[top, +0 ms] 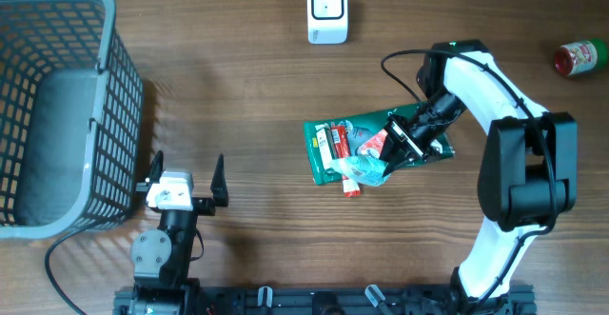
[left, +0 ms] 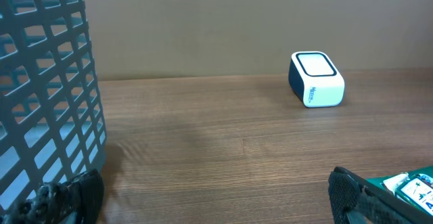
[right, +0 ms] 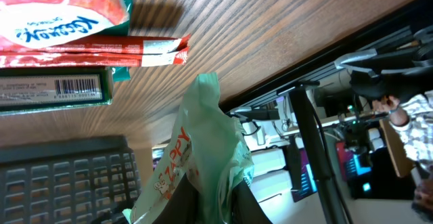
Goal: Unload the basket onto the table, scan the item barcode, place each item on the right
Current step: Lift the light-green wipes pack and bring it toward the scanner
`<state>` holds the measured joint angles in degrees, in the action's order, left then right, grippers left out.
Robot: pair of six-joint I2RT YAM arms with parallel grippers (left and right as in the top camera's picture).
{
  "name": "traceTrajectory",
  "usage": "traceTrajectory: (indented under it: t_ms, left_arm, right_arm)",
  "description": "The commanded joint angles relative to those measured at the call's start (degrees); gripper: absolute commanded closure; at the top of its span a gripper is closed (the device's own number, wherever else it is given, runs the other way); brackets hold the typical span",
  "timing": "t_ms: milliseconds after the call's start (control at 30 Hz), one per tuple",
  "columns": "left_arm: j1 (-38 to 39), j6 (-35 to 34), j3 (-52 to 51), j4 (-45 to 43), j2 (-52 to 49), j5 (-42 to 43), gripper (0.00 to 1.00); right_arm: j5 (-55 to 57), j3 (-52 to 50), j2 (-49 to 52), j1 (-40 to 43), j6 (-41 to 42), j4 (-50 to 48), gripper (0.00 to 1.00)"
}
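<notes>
The right gripper is closed almost completely, its dark fingers pinching one end of a crinkled pale green plastic packet with orange lettering. In the wrist view the packet rises from between the jaws towards the wooden table top. From overhead the same packet shows just ahead of the fingertips, over the near edge of the pile below.

Directly beneath and beside this gripper lies a flat dark green pack. A printed barcode label on a small box lying on it faces the wrist camera. Thin red-and-white stick sachets lie against that pack, and a red-and-white tissue pack lies just past them.

Well beyond the gripper, towards the far side of the table, stands a small white box scanner with a dark window. Off to the arm's outer side, near the table's far right corner, lies a red jar with a green lid.

The left gripper is well apart from all this, across the table near the front edge. Its jaws are spread wide and hold nothing. In its own view the two black fingertips frame bare wood. Close at its outer side stands a tall grey-blue plastic lattice basket, and the scanner sits far ahead of it.
</notes>
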<state>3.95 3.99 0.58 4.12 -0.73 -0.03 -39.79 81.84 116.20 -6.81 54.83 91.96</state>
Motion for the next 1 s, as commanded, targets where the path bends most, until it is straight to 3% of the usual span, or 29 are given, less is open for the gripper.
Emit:
traceTrajectory:
  t_ms: [0,400,767,867,967]
  left_arm:
    - [-0.22,-0.33,-0.26,0.17,0.46,0.87,0.00]
    - [-0.22,-0.33,-0.26,0.17,0.46,0.87,0.00]
    - [-0.22,-0.33,-0.26,0.17,0.46,0.87,0.00]
    - [-0.22,-0.33,-0.26,0.17,0.46,0.87,0.00]
    - [-0.22,-0.33,-0.26,0.17,0.46,0.87,0.00]
  right_arm:
    - [-0.66,0.15,-0.20,0.24,2.14,0.39,0.95]
    - [-1.62,0.15,-0.61,-3.06,0.46,0.42,0.96]
    - [0.26,2.45,-10.03,-7.96,1.31,0.37,0.96]
    - [7.65,3.06,-15.50,-8.13,7.28,0.37,0.96]
    - [19.47,3.06,-22.60,-8.26,18.23,0.22,0.96]
